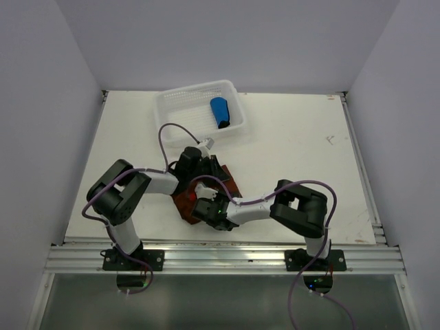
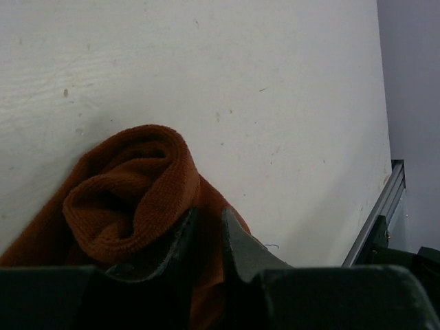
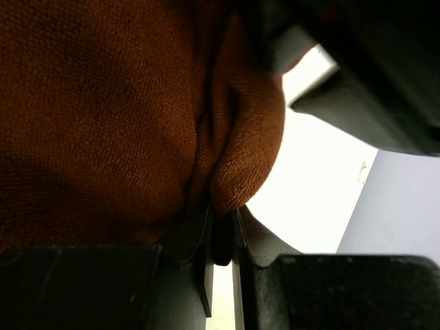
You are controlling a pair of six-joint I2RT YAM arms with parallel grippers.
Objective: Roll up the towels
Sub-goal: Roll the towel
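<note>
right gripper (image 3: 221, 225) jaws nearly together, nipping a thick rounded fold of brown towel (image 3: 103, 117), a fine knit weave. left gripper (image 2: 207, 234) jaws narrow, same cloth pinched between them. towel bunched into a loose curled roll on the matte white table (image 1: 295, 151), front-centre between the arms. blue towel (image 1: 220, 112) is a tight cylinder lying in the white mesh basket (image 1: 172, 103), far side.

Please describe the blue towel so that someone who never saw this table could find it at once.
At the far edge of the white table stands a white mesh basket. In its right half lies the blue towel, rolled into a short bundle. The rust-brown towel, the only other one, lies outside the basket on the table.
</note>
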